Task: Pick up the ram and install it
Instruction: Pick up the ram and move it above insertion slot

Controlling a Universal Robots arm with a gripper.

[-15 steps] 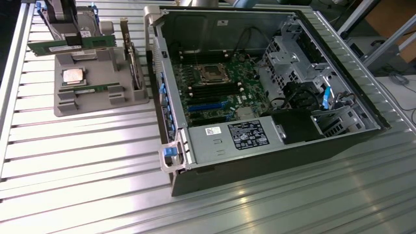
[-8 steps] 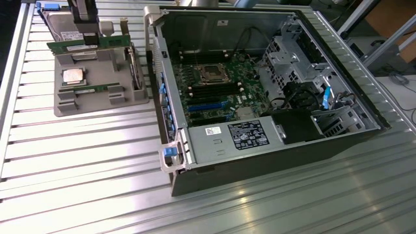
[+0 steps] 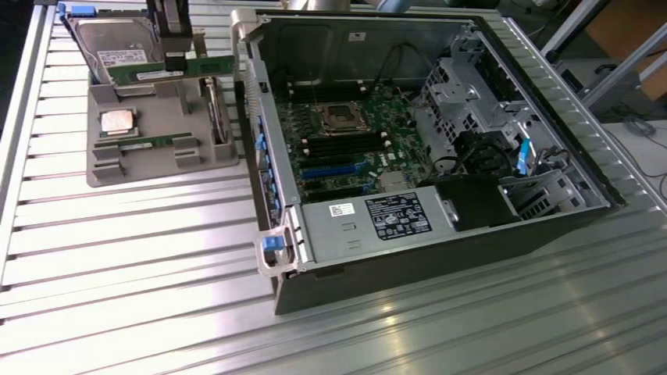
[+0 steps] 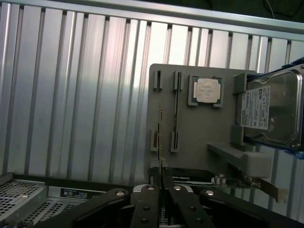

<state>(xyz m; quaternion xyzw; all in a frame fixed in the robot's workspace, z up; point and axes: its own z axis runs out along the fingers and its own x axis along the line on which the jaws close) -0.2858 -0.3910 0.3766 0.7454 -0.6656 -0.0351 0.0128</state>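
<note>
A green ram (image 3: 170, 72) with a white label hangs level above the grey holder tray (image 3: 156, 168), near the hard drive. My gripper (image 3: 175, 56) comes down from above and is shut on its top edge. In the wrist view the held ram (image 4: 160, 142) shows edge-on as a thin line running out from between the fingers (image 4: 147, 199) of my gripper (image 4: 161, 190). A second ram stick (image 3: 146, 143) (image 4: 175, 109) stays in its slot on the tray. The open computer case (image 3: 273, 195) stands on the exterior view's right, with the motherboard's dark memory slots (image 3: 336, 146) exposed.
On the tray sit a square silver processor (image 3: 117, 121) (image 4: 207, 90) and a silver hard drive (image 3: 115, 39) (image 4: 270, 109). The case's wall stands close beside the tray. A power supply (image 3: 376, 219) and drive cages (image 3: 464, 86) fill parts of the case. Ribbed metal table (image 3: 125, 266) all around.
</note>
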